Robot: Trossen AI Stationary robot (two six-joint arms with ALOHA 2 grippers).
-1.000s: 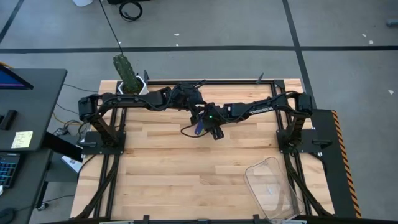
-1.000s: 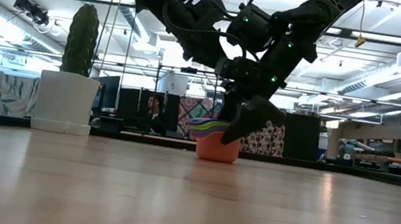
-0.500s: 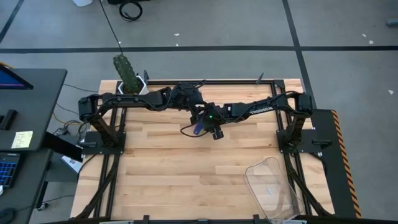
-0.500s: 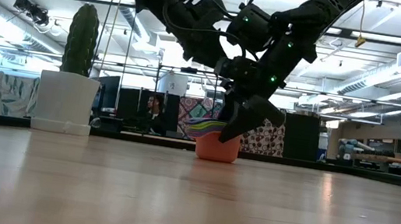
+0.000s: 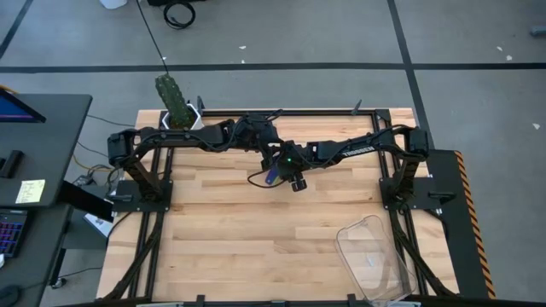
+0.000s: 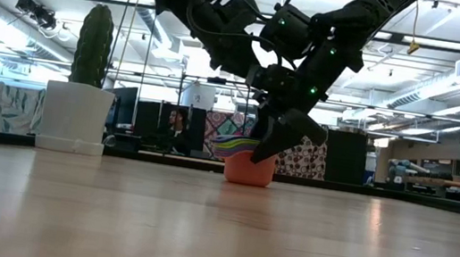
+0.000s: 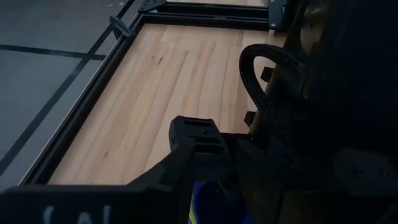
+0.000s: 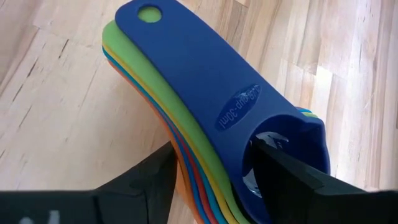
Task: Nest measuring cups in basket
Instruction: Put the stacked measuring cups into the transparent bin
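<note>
The measuring cups (image 5: 273,175) sit nested in one stack at the middle of the table's far part, with the orange cup at the bottom (image 6: 249,169) and the dark blue one on top (image 8: 211,93). Their flat handles fan out together. The orange cup's base rests on the wood. My right gripper (image 8: 214,171) is at the stack's handle side, straddling its wall. My left gripper (image 5: 267,153) hangs close above and behind the stack, mostly hidden by the right arm. The clear basket (image 5: 374,256) stands at the near right corner. My right gripper is still part open around the nested stack's wall, just below the handles (image 8: 211,180). One finger (image 8: 283,177) is inside the top blue cup and the other finger (image 8: 149,183) is outside against the orange and red rims. It comes slanting down from above. The stack stands upright on the table.
A white pot with a cactus (image 5: 177,109) stands at the far left corner, seen also in the low view as the pot (image 6: 75,116). Bare wood (image 5: 256,239) lies between the stack and the basket. A black metal frame (image 5: 281,111) borders the table.
</note>
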